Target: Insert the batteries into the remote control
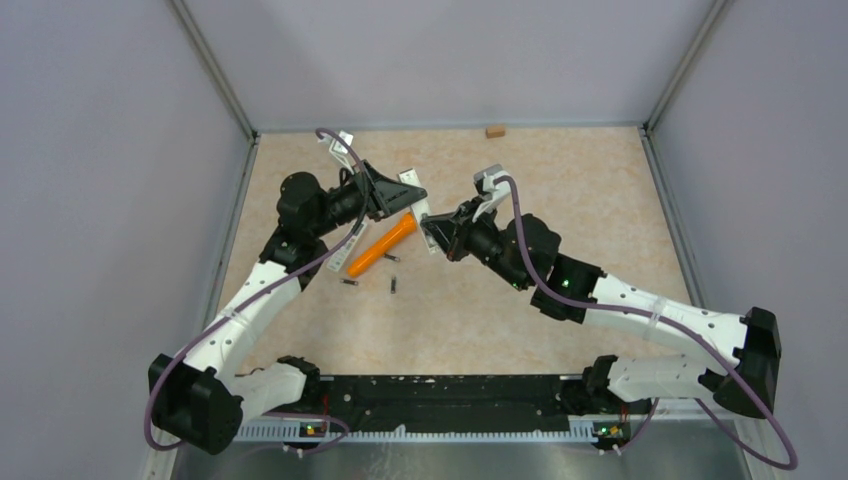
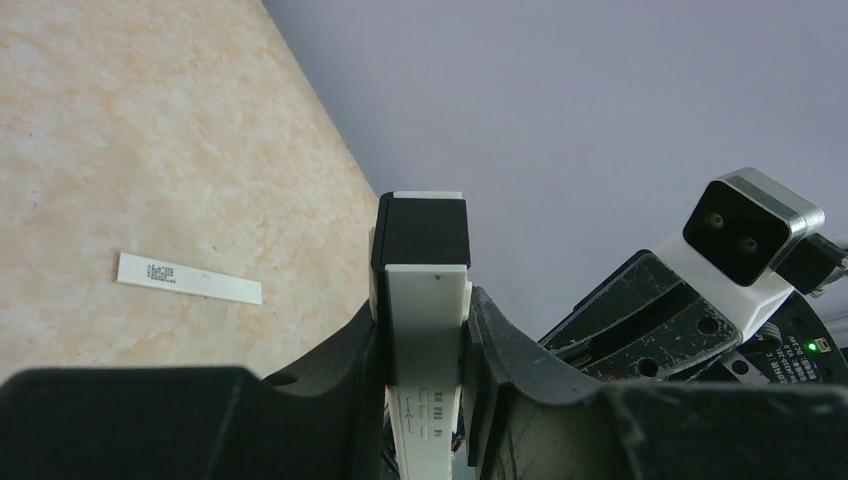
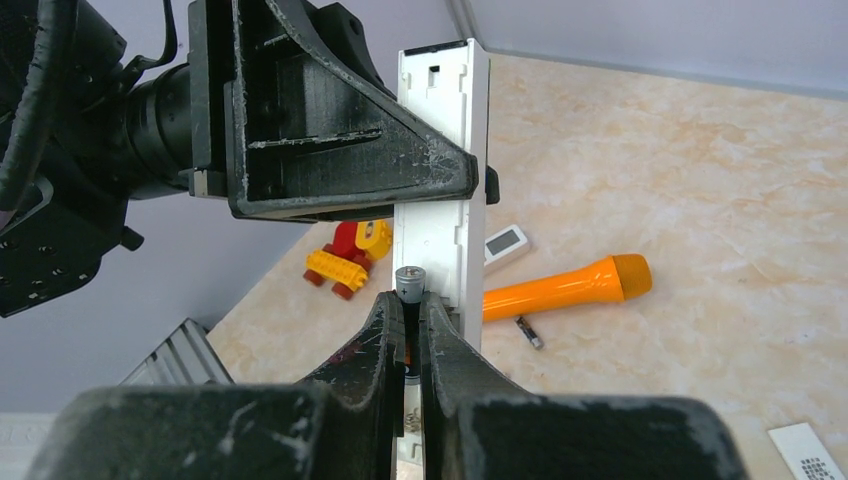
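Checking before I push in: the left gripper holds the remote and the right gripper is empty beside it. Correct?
No. The right gripper is not empty: it is shut on a battery, held at the remote, as the right wrist view shows. The left gripper does hold the remote.

The right pincer hides the battery below its tip. The remote control runs past the lower edge.
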{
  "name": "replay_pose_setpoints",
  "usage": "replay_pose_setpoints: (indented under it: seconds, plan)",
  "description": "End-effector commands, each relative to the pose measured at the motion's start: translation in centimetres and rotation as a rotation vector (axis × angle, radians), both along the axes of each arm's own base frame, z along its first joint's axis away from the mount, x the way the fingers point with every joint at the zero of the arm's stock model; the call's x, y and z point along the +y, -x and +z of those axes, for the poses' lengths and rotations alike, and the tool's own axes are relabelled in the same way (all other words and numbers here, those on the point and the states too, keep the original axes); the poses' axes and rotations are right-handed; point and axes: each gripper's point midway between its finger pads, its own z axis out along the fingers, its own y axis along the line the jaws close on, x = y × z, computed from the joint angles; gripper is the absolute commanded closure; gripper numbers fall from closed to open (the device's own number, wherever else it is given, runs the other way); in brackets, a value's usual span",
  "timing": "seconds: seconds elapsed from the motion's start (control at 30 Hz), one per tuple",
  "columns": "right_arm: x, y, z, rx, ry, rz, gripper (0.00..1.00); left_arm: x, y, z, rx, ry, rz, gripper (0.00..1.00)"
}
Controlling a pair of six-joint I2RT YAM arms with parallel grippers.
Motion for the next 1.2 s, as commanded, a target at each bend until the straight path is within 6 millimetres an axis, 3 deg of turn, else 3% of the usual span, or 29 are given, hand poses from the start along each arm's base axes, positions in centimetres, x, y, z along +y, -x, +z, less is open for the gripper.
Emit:
replay_pose_setpoints:
  seconds: [0.0, 0.4, 0.6, 1.0, 1.17]
  plan:
    - [0.1, 0.4, 2.1, -0.028, -0.033, 0.012, 1.00, 0.4, 1.1, 4.3, -0.119, 0.066, -0.012, 1.00]
    - [0.8, 1.5, 1.3, -0.027, 0.015, 0.092, 0.99, 0.4, 1.6, 5.2, -0.082, 0.114, -0.028, 1.00]
    - [0.4, 1.8, 1.2, 0.014, 0.008, 0.087, 0.86, 0.4, 1.6, 5.2, -0.085, 0.111, -0.029, 1.00]
    - [-0.9, 1.2, 2.6, 0.084, -0.017, 0.004, 0.53, 0.8, 1.1, 4.9, -0.110, 0.081, 0.003, 1.00]
    - [-1.1, 1.5, 4.9, 0.122, -0.061, 0.013, 0.44, 1.2, 0.1, 4.3, -0.137, 0.059, 0.042, 1.00]
